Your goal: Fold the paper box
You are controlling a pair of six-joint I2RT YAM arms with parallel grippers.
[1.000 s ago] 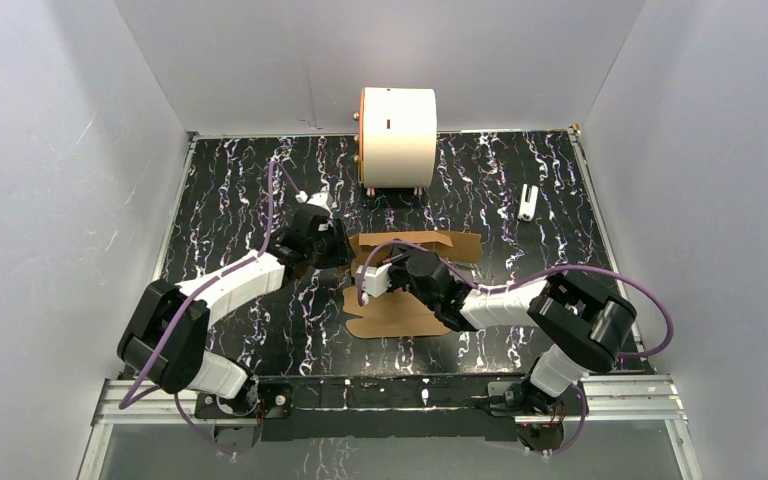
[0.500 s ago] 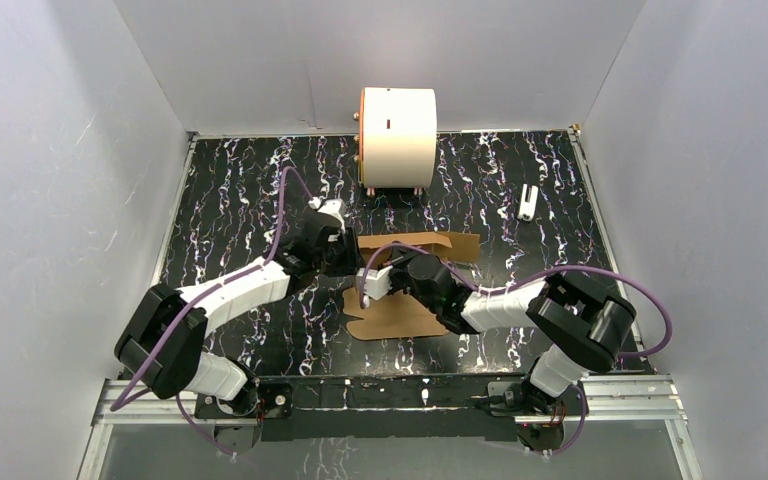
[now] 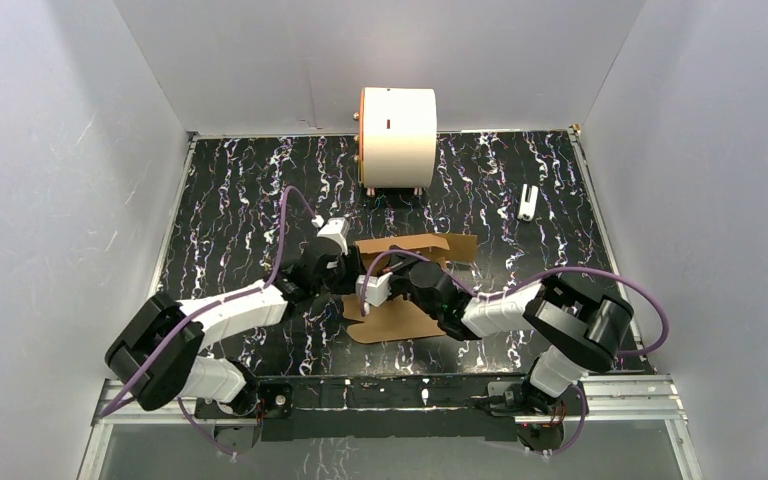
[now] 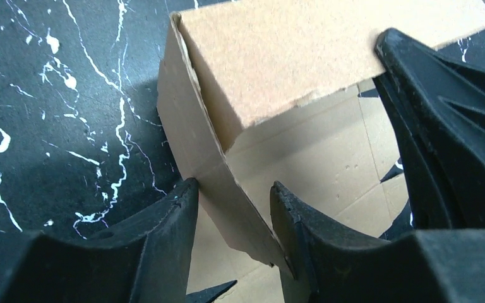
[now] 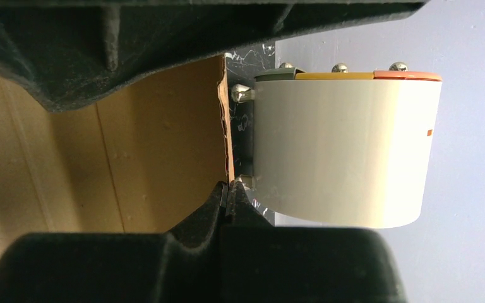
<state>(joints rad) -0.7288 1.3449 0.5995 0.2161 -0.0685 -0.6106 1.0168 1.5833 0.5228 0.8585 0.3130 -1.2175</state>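
The paper box (image 3: 400, 322) is a brown cardboard sheet, partly raised, at the table's middle. My right gripper (image 3: 412, 268) is shut on the edge of an upright panel, which shows as a thin brown edge between its fingertips in the right wrist view (image 5: 227, 189). My left gripper (image 3: 344, 272) is at the box's left side. In the left wrist view it (image 4: 233, 186) is open, with a raised side flap (image 4: 196, 151) slanting between its fingers. A folded top panel (image 4: 303, 57) leans over the box floor behind it.
A large white cylinder with an orange rim (image 3: 398, 135) stands at the back centre, also in the right wrist view (image 5: 341, 151). A small white object (image 3: 527, 202) lies at the back right. Grey walls enclose the black marbled table (image 3: 230, 210).
My left arm has swung right and nearer, up to the box's left side, and its fingers now straddle the flap. The right gripper and box shifted slightly nearer.
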